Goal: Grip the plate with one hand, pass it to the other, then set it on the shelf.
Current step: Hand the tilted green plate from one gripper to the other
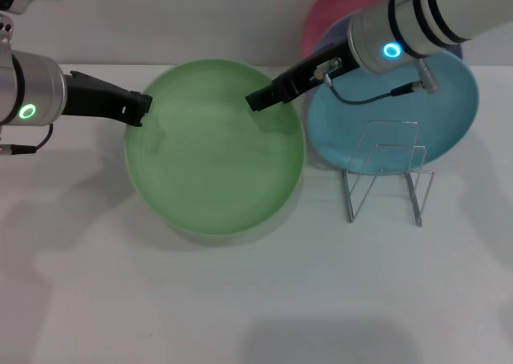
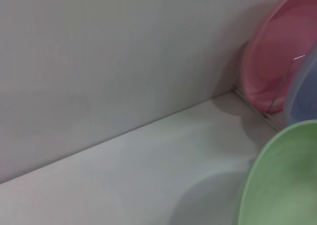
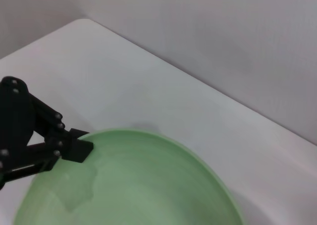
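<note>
The light green plate [image 1: 212, 155] hangs above the white table between my two arms, casting a shadow below. My left gripper [image 1: 143, 107] is shut on its left rim; the right wrist view shows this gripper [image 3: 81, 149] pinching the plate's edge [image 3: 138, 185]. My right gripper [image 1: 255, 101] reaches over the plate's upper right part, near the rim. The plate's edge also shows in the left wrist view [image 2: 282, 180]. The silver wire shelf [image 1: 385, 171] stands to the right of the plate, with nothing in its front loops.
A sky-blue plate [image 1: 441, 115] stands in the shelf. A pink plate [image 1: 329, 19] and a lavender plate [image 1: 323, 42] stand at the back wall; both show in the left wrist view, pink [image 2: 272, 61] and lavender [image 2: 304, 96].
</note>
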`<act>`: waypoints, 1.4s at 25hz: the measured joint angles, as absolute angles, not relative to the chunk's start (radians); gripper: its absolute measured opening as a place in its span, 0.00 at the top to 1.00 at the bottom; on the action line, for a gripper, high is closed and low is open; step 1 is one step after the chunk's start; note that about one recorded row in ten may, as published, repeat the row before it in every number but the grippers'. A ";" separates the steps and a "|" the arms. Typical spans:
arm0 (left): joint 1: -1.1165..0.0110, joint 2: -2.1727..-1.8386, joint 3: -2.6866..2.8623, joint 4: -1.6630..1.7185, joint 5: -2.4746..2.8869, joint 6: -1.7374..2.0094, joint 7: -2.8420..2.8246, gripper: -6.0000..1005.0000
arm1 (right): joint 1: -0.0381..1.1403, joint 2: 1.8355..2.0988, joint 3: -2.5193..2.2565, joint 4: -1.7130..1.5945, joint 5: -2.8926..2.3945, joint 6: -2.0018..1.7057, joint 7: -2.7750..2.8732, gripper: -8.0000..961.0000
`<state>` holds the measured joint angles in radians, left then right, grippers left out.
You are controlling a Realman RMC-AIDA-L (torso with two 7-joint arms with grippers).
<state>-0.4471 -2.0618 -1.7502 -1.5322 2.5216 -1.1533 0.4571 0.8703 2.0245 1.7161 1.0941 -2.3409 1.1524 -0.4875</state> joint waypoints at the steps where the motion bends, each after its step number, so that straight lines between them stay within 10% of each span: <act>1: -0.447 -2.062 -1.750 -1.532 2.522 -1.153 0.457 0.96 | 0.870 2.024 1.716 1.094 -2.341 1.152 -0.488 0.24; 35: -0.435 -2.061 -1.751 -1.556 2.509 -1.156 0.460 0.96 | 0.891 2.041 1.712 1.031 -2.338 1.111 -0.579 0.59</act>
<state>-0.4355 -2.0612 -1.7508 -1.5562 2.5088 -1.1555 0.4603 0.8910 2.0406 1.7118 1.0309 -2.3385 1.1108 -0.5793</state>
